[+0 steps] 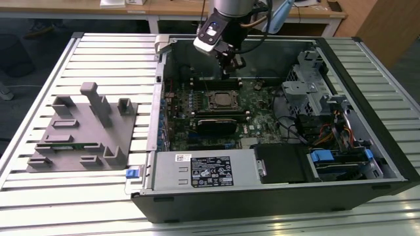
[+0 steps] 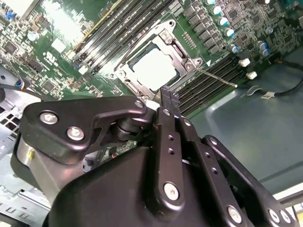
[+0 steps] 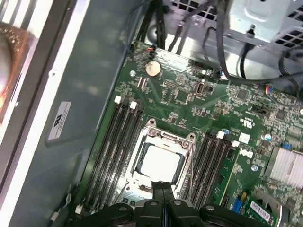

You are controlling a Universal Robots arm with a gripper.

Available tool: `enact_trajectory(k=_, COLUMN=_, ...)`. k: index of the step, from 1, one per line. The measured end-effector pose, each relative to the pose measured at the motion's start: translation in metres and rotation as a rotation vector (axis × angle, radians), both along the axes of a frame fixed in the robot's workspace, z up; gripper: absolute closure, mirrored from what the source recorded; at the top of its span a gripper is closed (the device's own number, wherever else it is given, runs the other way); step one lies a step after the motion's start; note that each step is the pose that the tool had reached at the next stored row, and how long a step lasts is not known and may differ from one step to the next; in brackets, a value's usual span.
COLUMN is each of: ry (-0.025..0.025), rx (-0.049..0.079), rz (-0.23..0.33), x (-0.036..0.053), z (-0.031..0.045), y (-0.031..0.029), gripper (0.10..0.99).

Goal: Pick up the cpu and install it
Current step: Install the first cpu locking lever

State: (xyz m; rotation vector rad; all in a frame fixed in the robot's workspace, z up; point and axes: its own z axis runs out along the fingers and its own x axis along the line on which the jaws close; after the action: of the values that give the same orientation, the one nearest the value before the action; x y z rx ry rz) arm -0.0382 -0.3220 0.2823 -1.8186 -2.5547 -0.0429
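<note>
Gripper (image 1: 225, 69): upper centre of the exterior view, hanging over the far side of the open case (image 1: 367, 162). Fingers (image 2: 168, 101) pressed together, nothing between them; seen in both wrist views (image 3: 163, 189), tips just beside the socket's edge.

Cpu (image 3: 160, 161): pale silvery square, lying flat inside the socket (image 3: 163, 137) at lower centre of the first wrist view. In the second wrist view it sits at upper centre (image 2: 154, 68), framed by the metal bracket. In the exterior view it shows as a small square at mid-frame (image 1: 222, 100), below the gripper and apart from it.

Motherboard (image 3: 189, 99): green, fills the case floor. Black memory slots (image 3: 113, 142) run along both sides of the socket.

Coin battery (image 3: 152, 68): round, upper centre of the first wrist view, on the board.

Heatsink (image 3: 286, 165): finned, silver, right edge of the first wrist view.

Grey holder (image 1: 82, 132): moulded plastic with upright posts, on the slatted surface (image 1: 66, 196) at the left of the exterior view, close beside the case.

Drive cage (image 1: 305, 83): bare metal, right of the board in the exterior view, with bundled cables (image 1: 341, 128) beside it.
</note>
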Motion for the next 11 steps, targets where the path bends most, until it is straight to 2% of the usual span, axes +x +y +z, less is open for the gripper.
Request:
enact_trajectory(k=5, ry=-0.0001, rx=0.000, rz=0.041, x=-0.0008, z=-0.0002, y=0.0000, gripper=0.980)
enact_trajectory(k=11, ry=0.0000, rx=0.000, rz=0.148, x=-0.0009, z=-0.0007, y=0.0000, gripper=0.980)
